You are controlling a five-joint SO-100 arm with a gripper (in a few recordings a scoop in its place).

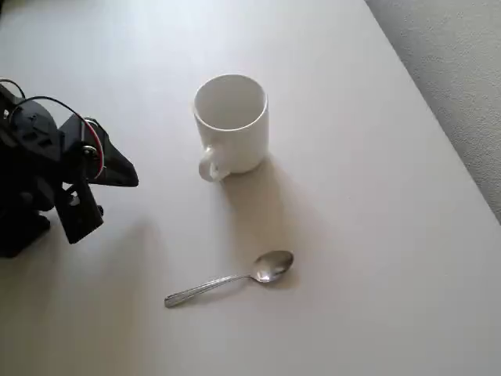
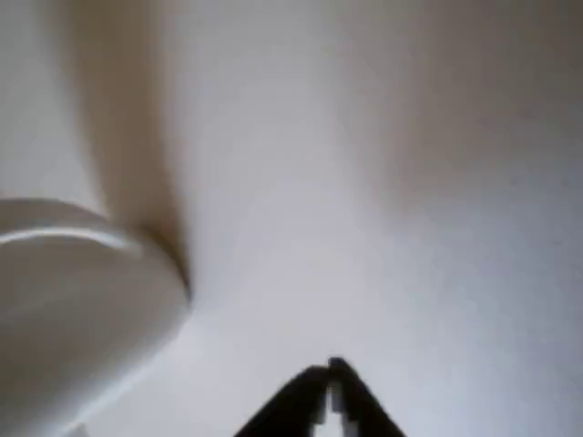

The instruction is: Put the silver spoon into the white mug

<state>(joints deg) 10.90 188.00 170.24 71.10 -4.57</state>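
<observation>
In the overhead view, the white mug [image 1: 232, 124] stands upright on the pale table [image 1: 376, 235], a little above the middle of the picture. Its small handle points to the lower left. The silver spoon [image 1: 229, 279] lies flat on the table below the mug and well apart from it. Its bowl is at the right end and its slim handle runs to the lower left. The black gripper [image 1: 125, 174] is at the left side of the picture, at the end of the dark arm [image 1: 39, 172]. Its tip points to the right, toward the space between the mug and the spoon. The spoon lies below and to the right of the gripper, well apart from it, and the mug is to the upper right of it, nearer but not touching.

In the wrist view, the picture is blurred. The gripper [image 2: 332, 387] is at the bottom edge and its two dark fingers meet at the tips, with nothing between them. The mug [image 2: 73, 300] is at the left edge, as a round white shape, apart from the fingertips. The rest is bare table [image 2: 410, 182].
</observation>
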